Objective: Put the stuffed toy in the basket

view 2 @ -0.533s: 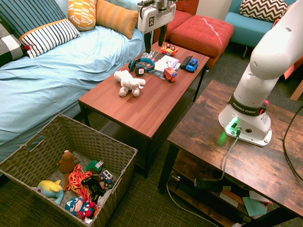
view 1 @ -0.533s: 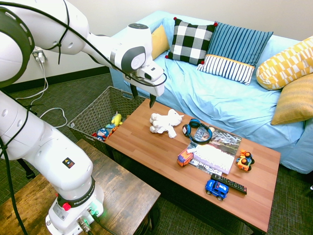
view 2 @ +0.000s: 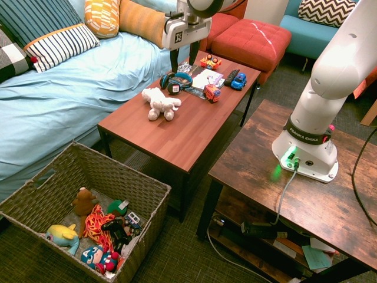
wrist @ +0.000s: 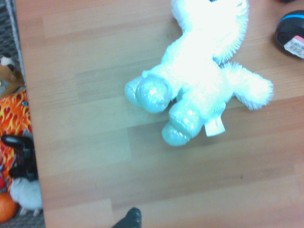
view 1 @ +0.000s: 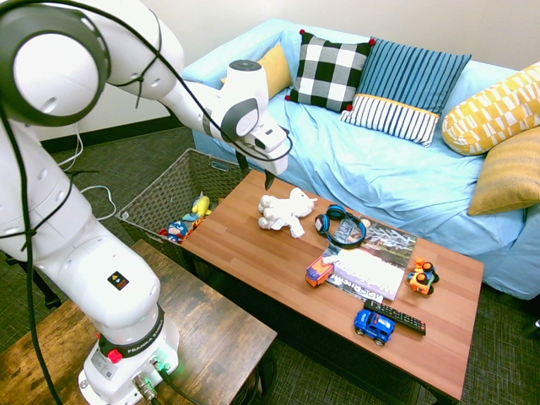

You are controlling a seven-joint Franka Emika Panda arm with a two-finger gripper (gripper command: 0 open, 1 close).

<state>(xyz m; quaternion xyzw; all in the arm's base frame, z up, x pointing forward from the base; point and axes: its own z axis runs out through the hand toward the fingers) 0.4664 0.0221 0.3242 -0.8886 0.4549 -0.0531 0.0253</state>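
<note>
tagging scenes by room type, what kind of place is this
Most likely a living room or lounge: a sofa with patterned cushions, a low wooden coffee table strewn with toys, and a wicker basket of toys on the carpet beside it.

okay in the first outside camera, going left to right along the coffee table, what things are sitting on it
Stuffed toy → blue headphones → orange toy truck → blue toy car → orange toy car.

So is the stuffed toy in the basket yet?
No. The stuffed toy lies on the coffee table, outside the basket.
</note>
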